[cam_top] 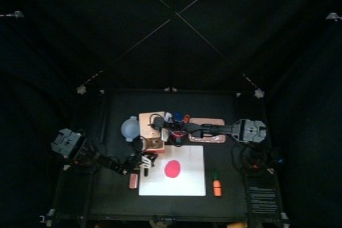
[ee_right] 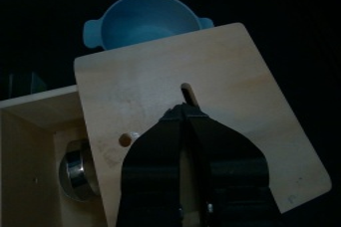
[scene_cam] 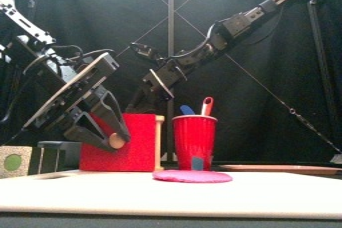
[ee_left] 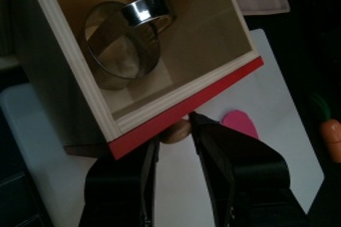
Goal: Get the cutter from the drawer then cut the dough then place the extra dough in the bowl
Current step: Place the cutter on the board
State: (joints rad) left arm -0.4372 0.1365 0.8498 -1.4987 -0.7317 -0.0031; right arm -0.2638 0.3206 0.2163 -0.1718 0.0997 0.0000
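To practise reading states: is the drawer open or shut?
Open: the left wrist view looks into the pulled-out drawer, with the cutter lying inside.

Dim all round; the white cutting board [cam_top: 160, 185] glows brightest.

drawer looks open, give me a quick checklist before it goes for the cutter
1. Drawer open: ok; the red drawer front is pulled out and the inside shows.
2. Cutter reachable: ok; the cutter lies uncovered in the drawer.
3. Left tool free: not ok; it is closed on the knob.
4. Box steadied: ok; the right tool, jaws shut, rests on top of the wooden box.
5. Dough ready: ok; the dough lies flat on the white board.
6. Bowl clear: ok; nothing shows inside it.
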